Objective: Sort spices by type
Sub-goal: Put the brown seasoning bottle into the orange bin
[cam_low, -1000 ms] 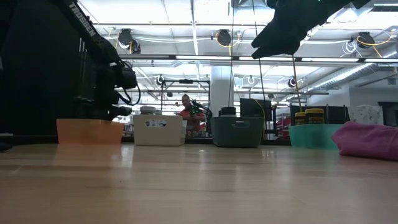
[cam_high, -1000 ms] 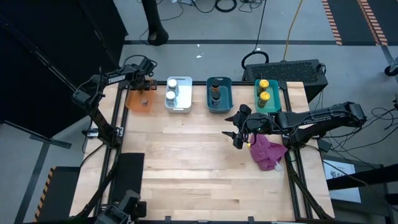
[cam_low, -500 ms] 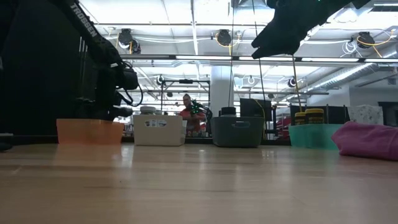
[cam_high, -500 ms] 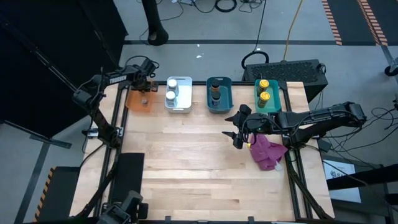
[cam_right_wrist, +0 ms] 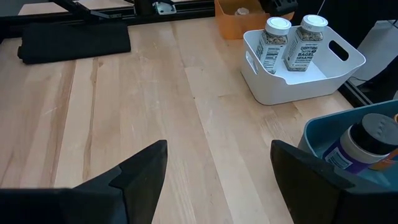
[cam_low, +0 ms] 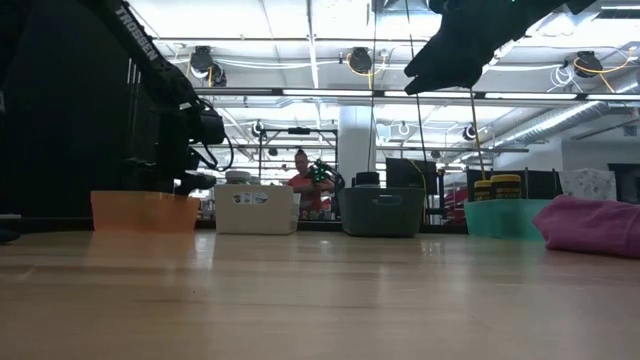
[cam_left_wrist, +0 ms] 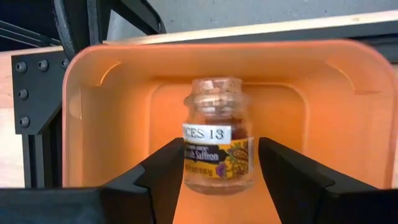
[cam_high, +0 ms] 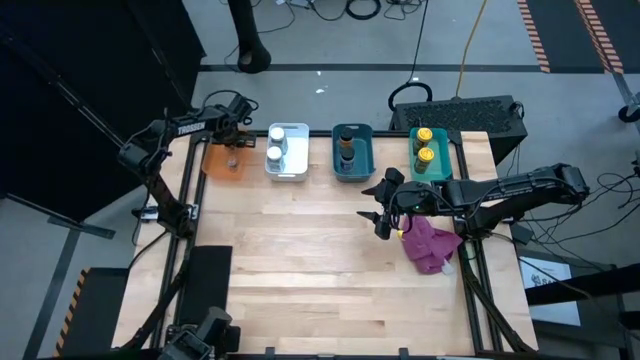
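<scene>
A small glass spice jar [cam_left_wrist: 217,152] with a cork lid stands upright on the floor of the orange bin [cam_high: 222,160] at the far left. My left gripper [cam_left_wrist: 221,144] hangs open above it; its fingers frame the jar in the left wrist view without touching it. In the high view the jar [cam_high: 232,163] stands free. Two white-lidded jars [cam_right_wrist: 289,40] stand in the white bin [cam_high: 287,152]. Two dark-lidded jars are in the blue bin, and two yellow-lidded jars [cam_high: 424,145] are in the teal bin. My right gripper [cam_high: 380,212] hovers open over the table's right half, holding nothing.
The bins stand in a row along the far edge. A magenta cloth [cam_high: 430,245] lies at the right edge, under my right arm. A black pad [cam_right_wrist: 74,40] lies on the table's near left. A wide stretch of bare wood [cam_high: 310,270] lies between the bins and the near edge.
</scene>
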### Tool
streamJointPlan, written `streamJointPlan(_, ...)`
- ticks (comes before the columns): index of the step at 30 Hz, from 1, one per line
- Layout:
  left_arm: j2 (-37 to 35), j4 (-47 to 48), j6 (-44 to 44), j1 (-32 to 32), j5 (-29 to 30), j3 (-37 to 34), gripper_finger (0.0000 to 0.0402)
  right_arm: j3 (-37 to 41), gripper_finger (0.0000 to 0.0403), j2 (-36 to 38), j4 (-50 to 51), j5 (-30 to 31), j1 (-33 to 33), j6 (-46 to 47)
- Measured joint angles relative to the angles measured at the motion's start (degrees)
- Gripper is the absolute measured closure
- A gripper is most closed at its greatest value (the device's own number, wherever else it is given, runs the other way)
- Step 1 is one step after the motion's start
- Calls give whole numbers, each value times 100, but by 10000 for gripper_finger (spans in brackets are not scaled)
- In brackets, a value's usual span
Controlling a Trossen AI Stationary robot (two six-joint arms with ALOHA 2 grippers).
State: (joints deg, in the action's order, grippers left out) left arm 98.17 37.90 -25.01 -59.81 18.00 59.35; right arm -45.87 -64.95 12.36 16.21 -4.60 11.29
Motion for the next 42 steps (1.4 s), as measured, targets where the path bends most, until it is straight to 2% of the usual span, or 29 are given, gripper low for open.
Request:
streamJointPlan(27, 190, -121, 141, 247, 116, 13, 186, 0, 135, 0, 37, -2, 0, 105)
streamJointPlan(35, 195, -159, 192, 154, 101, 13, 232, 0, 135, 0, 39, -2, 0, 94)
streamJointPlan(42, 185, -233, 461, 113, 101, 17, 242, 0, 135, -1, 38, -1, 0, 90)
